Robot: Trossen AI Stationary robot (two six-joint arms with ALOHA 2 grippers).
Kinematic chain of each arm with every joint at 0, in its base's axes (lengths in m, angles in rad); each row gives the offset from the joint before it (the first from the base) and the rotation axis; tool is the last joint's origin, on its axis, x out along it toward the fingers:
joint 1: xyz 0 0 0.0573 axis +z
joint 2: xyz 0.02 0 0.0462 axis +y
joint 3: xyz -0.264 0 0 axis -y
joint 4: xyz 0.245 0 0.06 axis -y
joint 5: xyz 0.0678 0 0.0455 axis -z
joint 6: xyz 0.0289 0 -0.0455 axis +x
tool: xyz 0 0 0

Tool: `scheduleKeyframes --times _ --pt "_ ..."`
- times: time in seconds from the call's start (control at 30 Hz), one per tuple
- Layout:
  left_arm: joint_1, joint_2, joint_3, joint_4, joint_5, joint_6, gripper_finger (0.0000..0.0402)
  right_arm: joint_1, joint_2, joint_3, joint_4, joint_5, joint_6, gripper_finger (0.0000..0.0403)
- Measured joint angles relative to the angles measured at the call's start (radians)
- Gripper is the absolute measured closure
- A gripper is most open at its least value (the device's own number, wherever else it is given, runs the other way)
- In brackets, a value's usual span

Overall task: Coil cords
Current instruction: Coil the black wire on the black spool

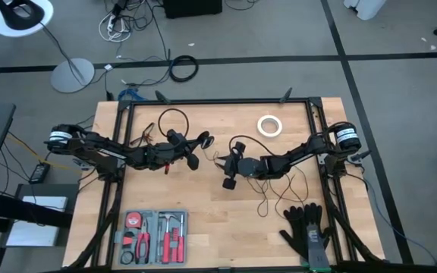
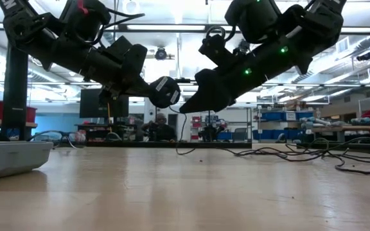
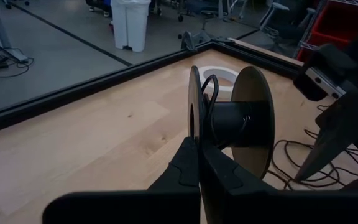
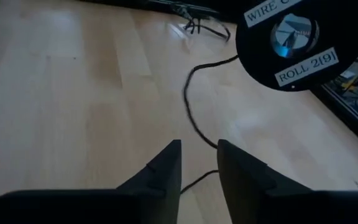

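Cord [image 4: 191, 118] slack between narrowly parted right jaws; left jaws clamped on spool [image 3: 229, 121] mid-table.

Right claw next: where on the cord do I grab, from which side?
Take the slack cord run just ahead of the right claw, coming in from the right: it hangs loose in the air, running from the spool.

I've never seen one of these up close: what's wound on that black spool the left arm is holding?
The spool, gripped by the left gripper, has only a turn or so of thin black cord on its mostly bare hub. The hub's far side is hidden.
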Motion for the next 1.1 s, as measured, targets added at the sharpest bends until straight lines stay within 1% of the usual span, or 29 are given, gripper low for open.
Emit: scheduleKeyframes --times 0.1,0.27,0.4,0.57,0.63,0.8,0.97,1.03,1.1 --pt "0.0 0.0 0.0 0.0 0.002 0.0 0.0401 -0.004 0.0 0.0 0.004 -0.002 -0.028 0.029" --pt "0.0 0.0 0.0 0.0 0.002 0.0 0.0401 -0.029 0.0 0.0 0.003 -0.021 -0.049 0.029" --pt "0.0 0.0 0.0 0.0 0.002 0.0 0.0401 -0.05 0.0 0.0 0.002 -0.031 -0.133 0.029" --pt "0.0 0.0 0.0 0.0 0.006 -0.001 0.0401 -0.081 0.0 0.0 -0.03 -0.111 -0.144 0.029" --pt "0.0 0.0 0.0 0.001 0.011 -0.001 0.0401 -0.09 0.0 0.0 -0.049 -0.112 -0.168 0.0291" --pt "0.0 0.0 0.0 0.007 0.013 -0.011 0.0401 -0.111 0.001 0.0 -0.034 -0.107 -0.222 0.0293" --pt "0.0 0.0 0.0 0.013 0.014 -0.023 0.0401 -0.126 0.001 0.0 -0.061 -0.108 -0.226 0.0311" --pt "0.0 0.0 0.0 0.013 0.014 -0.024 0.0401 -0.129 0.001 0.0 -0.071 -0.108 -0.227 0.0325" --pt "0.0 0.0 0.0 0.013 0.014 -0.024 0.0401 -0.13 0.001 0.0 -0.071 -0.108 -0.222 0.0349"
